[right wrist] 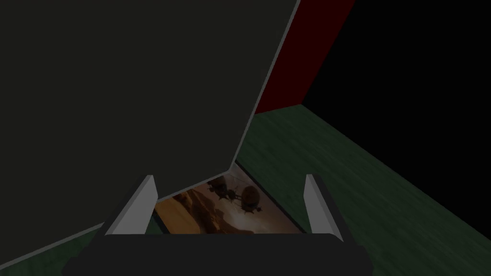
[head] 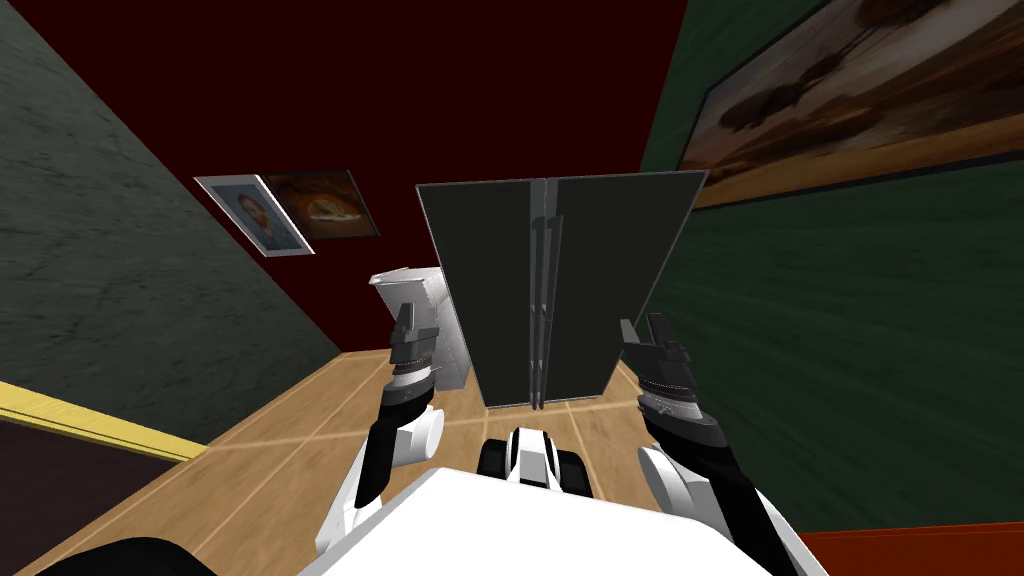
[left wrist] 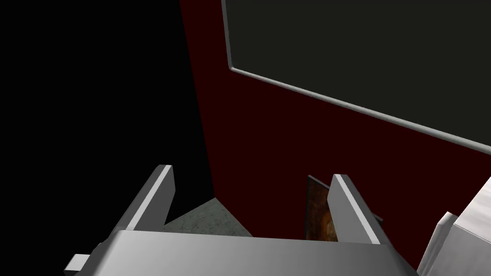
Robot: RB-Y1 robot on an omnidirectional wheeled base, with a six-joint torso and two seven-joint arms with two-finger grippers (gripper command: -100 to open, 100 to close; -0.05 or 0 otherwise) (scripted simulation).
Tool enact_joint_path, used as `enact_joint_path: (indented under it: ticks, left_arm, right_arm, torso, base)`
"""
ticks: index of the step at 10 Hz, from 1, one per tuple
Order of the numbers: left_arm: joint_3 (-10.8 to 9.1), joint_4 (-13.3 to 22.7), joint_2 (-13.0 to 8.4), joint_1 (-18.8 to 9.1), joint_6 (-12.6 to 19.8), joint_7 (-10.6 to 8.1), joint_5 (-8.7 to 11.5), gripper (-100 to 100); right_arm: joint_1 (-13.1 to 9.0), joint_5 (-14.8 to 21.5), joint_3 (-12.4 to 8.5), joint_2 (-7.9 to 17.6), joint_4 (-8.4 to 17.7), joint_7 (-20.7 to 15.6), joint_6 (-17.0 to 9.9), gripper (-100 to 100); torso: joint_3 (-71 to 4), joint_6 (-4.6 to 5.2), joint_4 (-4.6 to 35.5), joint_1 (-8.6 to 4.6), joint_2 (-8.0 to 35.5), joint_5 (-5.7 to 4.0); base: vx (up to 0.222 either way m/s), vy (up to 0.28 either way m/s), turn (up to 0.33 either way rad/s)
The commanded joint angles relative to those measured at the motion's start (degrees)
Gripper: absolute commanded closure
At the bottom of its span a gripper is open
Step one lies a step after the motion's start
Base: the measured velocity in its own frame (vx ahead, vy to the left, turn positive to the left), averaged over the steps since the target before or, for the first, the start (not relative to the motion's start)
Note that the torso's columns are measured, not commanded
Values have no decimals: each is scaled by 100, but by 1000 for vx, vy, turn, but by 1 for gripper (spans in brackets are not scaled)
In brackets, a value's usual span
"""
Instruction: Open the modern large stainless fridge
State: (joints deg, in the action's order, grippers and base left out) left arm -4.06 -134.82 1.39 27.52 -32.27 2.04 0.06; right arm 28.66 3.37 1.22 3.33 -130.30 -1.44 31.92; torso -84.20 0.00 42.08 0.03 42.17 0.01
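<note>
Pale wood floor (head: pixel 290 450) lies nearest. Over it, the left gripper (head: pixel 405 325) and right gripper (head: pixel 645 330) are raised, each with its fingers spread and holding nothing. Just beyond, between them, stands the dark grey fridge (head: pixel 495 290), doors closed, its paired handles (head: pixel 540 300) at the middle. A white cabinet (head: pixel 425 300) sits at its left.

Wooden floor (head: pixel 290 450) carries dark fridge (head: pixel 490 290) beside white cabinet (head: pixel 415 285)
</note>
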Motion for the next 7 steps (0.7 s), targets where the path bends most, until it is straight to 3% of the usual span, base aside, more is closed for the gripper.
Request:
enact_joint_path:
  ticks: [1, 2, 7]
  left_arm:
    - [0, 0, 0, 0, 0, 0, 0, 0]
    - [0, 0, 0, 0, 0, 0, 0, 0]
    - [0, 0, 0, 0, 0, 0, 0, 0]
  right_arm:
    - [210, 152, -452, 308, -4, -142, 22, -100]
    - [327, 240, -661, 415, -9, -223, 31, -100]
    - [608, 455, -1328, 616, -17, -424, 55, -100]
  torso:
    - [-27, 0, 16, 1, 12, 0]
    - [-33, 0, 20, 2, 15, 1]
    - [-39, -1, 20, -2, 8, -1]
  base:
    - [-42, 36, 189]
    - [-55, 42, 245]
    - [-33, 20, 124]
